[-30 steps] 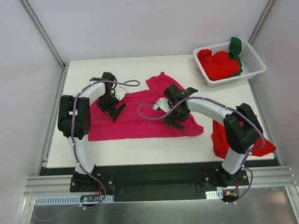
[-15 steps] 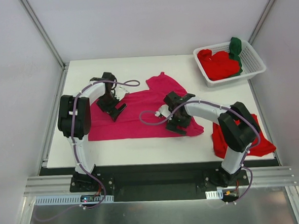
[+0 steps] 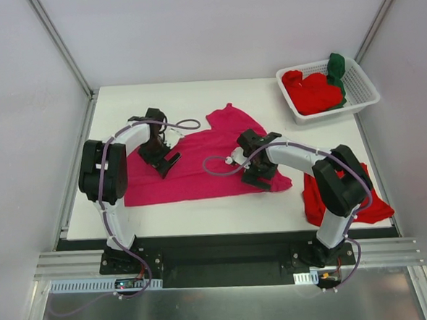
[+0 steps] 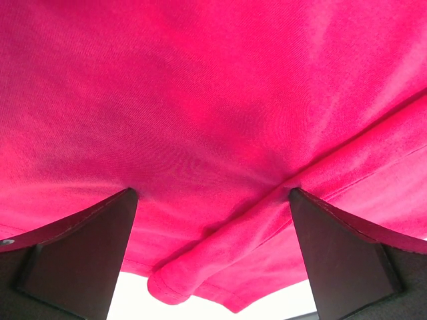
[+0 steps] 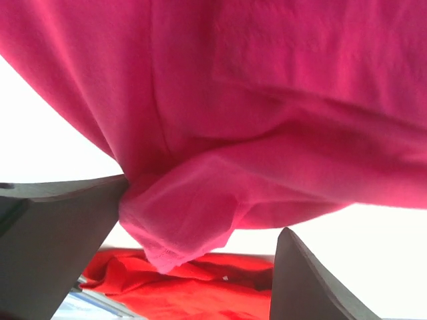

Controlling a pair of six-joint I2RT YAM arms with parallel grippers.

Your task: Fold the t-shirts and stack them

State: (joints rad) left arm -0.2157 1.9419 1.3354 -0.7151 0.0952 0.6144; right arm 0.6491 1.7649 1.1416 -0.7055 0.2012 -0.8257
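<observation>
Barely started tbh: my left hand (image 3: 166,161) and right hand (image 3: 258,174) hang wide open over the magenta t-shirt (image 3: 199,168) spread unfolded in the middle of the bench (image 3: 123,107), a red t-shirt (image 3: 312,201) sits at the near-right corner, and more wait in the basket (image 3: 366,87).

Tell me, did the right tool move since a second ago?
Yes. The right tool slid slightly toward the right edge of the table.

White table, basket and enclosure.
A white slotted basket (image 3: 363,85) sits slightly skewed at the far right corner of the white table (image 3: 159,98). Pale walls (image 3: 213,29) enclose the far, left and right sides, and a grey metal sheet (image 3: 222,308) lies nearest.
</observation>
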